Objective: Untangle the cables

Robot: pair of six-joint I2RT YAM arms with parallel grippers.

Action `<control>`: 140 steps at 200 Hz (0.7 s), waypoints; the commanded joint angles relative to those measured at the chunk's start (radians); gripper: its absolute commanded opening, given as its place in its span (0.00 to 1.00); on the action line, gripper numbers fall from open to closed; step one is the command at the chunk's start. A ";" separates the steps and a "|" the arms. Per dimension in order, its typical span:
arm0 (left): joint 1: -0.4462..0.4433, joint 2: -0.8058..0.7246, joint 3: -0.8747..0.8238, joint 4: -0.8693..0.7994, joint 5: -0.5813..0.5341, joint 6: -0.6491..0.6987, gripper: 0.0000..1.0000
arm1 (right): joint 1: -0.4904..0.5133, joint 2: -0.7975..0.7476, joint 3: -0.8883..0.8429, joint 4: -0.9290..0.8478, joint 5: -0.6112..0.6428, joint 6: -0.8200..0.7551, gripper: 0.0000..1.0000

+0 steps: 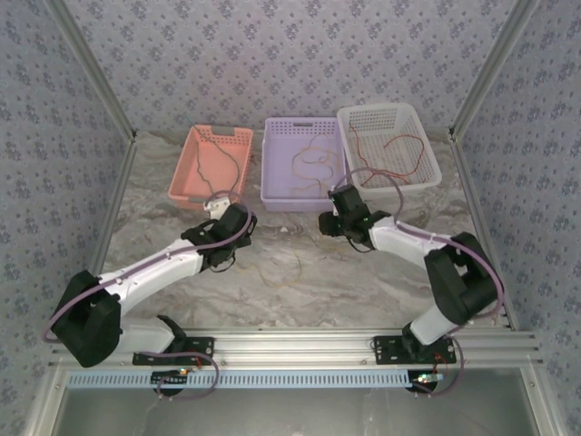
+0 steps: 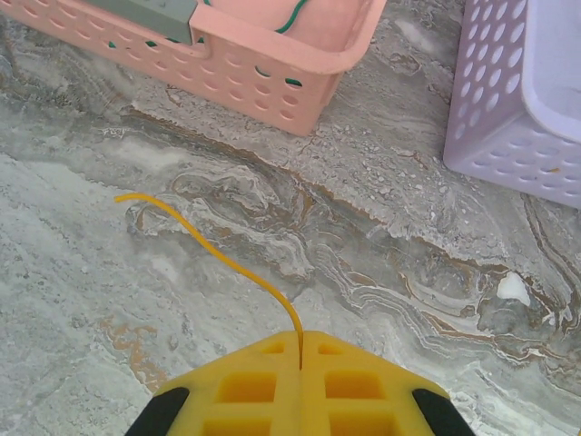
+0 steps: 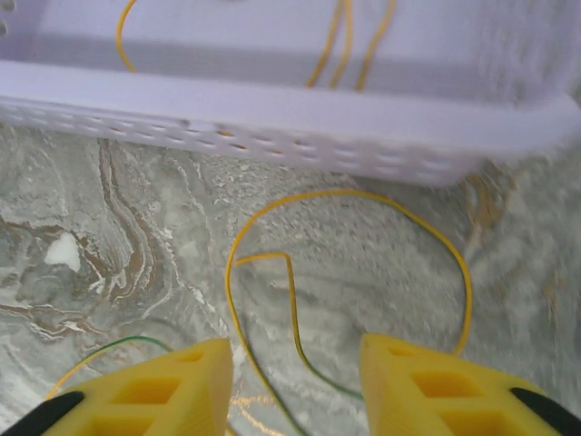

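Top view: three baskets in a row at the far side of the marble table point(image 1: 300, 282). Pink basket point(image 1: 192, 173) on the left, lavender basket point(image 1: 272, 177) in the middle, white basket point(image 1: 427, 168) on the right. The cables point(image 1: 313, 162) are spread out: dark thin ones in the pink basket, orange-yellow ones in the lavender basket, red ones in the white basket. A few faint strands lie on the table between the arms. Left gripper point(image 1: 218, 207) sits just in front of the pink basket's near right corner. Right gripper point(image 1: 338, 202) is by the lavender basket's near right corner. Finger state is too small to read in this view.

Left wrist view: the left gripper point(image 2: 300, 350) has its yellow fingers point(image 2: 245, 386) pressed together, pinching a yellow cable point(image 2: 218, 256) at the seam. The cable runs out from the tips, up and to the left over the marble, and ends in a curled free end clear of both baskets. The pink basket wall is at the top, with a green cable point(image 2: 296, 16) inside it. The lavender basket corner is at the right. A white speck point(image 2: 513, 289) lies on the table.

Right wrist view: the right gripper point(image 3: 295, 381) has its fingers point(image 3: 163, 391) spread with a clear gap, gripping nothing. A looped yellow cable point(image 3: 363, 193) lies on the marble just in front of the lavender basket wall. A thin green cable point(image 3: 304, 356) runs through the gap between the fingers. I can't tell whether either one touches the pads. Orange-yellow cables point(image 3: 340, 41) lie inside the basket, blurred.
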 commanded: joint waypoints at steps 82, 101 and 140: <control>0.007 -0.031 -0.006 -0.019 0.020 0.027 0.00 | 0.003 0.201 0.156 -0.164 0.029 -0.199 0.30; 0.007 -0.031 -0.005 -0.021 0.019 0.026 0.00 | 0.004 0.213 0.158 -0.156 0.021 -0.205 0.25; 0.033 -0.035 -0.005 -0.023 0.039 0.020 0.00 | 0.011 0.194 0.140 -0.134 0.032 -0.211 0.00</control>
